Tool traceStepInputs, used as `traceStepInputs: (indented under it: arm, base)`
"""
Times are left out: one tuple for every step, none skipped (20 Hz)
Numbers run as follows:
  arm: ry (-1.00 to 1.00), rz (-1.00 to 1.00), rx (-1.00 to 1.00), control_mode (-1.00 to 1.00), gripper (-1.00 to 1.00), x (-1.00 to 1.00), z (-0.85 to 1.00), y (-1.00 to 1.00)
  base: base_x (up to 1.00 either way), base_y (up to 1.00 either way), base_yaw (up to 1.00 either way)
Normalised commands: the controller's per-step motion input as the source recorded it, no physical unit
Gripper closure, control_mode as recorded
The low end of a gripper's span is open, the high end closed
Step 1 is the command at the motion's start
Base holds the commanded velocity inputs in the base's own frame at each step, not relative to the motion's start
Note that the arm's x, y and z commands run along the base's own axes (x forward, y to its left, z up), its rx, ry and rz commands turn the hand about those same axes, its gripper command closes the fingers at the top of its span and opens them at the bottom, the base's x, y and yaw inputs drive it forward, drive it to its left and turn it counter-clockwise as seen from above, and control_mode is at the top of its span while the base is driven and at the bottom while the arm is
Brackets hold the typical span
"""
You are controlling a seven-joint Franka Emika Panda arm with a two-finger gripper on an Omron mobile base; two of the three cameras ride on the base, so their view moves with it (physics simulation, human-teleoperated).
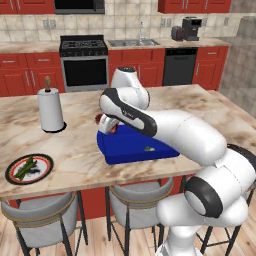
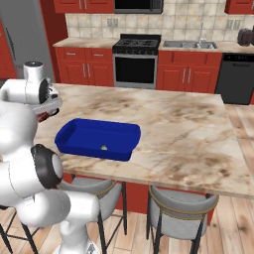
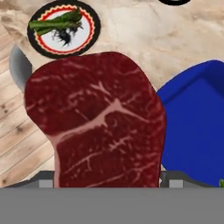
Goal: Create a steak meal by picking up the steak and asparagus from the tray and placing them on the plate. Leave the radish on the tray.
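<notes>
Left base view: arm reaches over the marble desk [image 1: 75, 150] to the far left corner of the tray [image 1: 137, 145]. The fingers [image 1: 104, 122] sit just above that corner, with a bit of dark red steak [image 1: 98, 118] showing at them. Finger spread is hidden here by the wrist. The radish [image 1: 149, 148] is a small green speck inside the tray, near its front right. The plate [image 1: 29, 168] is well left of the tray, near the desk's front edge, with the asparagus [image 1: 25, 167] lying on it. A paper towel roll [image 1: 50, 109] stands upright behind and left of the tray.

Right base view: the tray [image 2: 96, 138] sits on the desk [image 2: 183, 129] with the radish [image 2: 104, 147] alone inside, close to the near wall. The hand is just past the tray's left end, raised off the desk; a sliver of red steak [image 2: 43, 115] is visible under it. Fingers themselves can't be made out.

Hand view: the steak [image 3: 98, 122] stands between the two fingers [image 3: 107, 180], whose tips show at either side of its lower edge. They are pinching it, spread to the slab's width. The tray's [image 3: 197, 127] blue corner is to the right of the steak. The plate [image 3: 63, 28] is beyond the steak on the desk [image 3: 144, 35], asparagus [image 3: 59, 21] across its upper half.
</notes>
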Motion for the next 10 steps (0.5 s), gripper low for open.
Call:
traceStepInputs:
  arm:
    - [0.0,0.2,0.0,-1.0,1.0,-0.24,-0.43,0.79]
    - [0.0,0.2,0.0,-1.0,1.0,-0.24,-0.46,0.79]
    - [0.0,0.2,0.0,-1.0,1.0,-0.23,-0.46,0.79]
    - [0.0,0.19,0.0,-1.0,1.0,-0.24,-0.43,0.79]
    - [0.0,0.19,0.0,-1.0,1.0,-0.23,-0.42,0.76]
    - [0.0,0.18,0.0,-1.0,1.0,-0.21,-0.41,0.76]
    - [0.0,0.17,0.0,-1.0,1.0,-0.2,-0.42,0.74]
    - [0.0,0.17,0.0,-1.0,1.0,-0.17,-0.45,0.71]
    - [0.0,0.16,0.0,-1.0,1.0,-0.16,-0.49,0.71]
    - [0.0,0.15,0.0,-1.0,1.0,-0.13,-0.49,0.71]
  base:
    - [0.0,0.0,0.0]
    - [0.0,0.0,0.0]
    - [0.0,0.0,0.0]
    - [0.0,0.0,0.0]
    - [0.0,0.0,0.0]
    - [0.0,0.0,0.0]
    - [0.0,0.0,0.0]
    - [0.0,0.0,0.0]
    - [0.0,0.0,0.0]
    - [0.0,0.0,0.0]
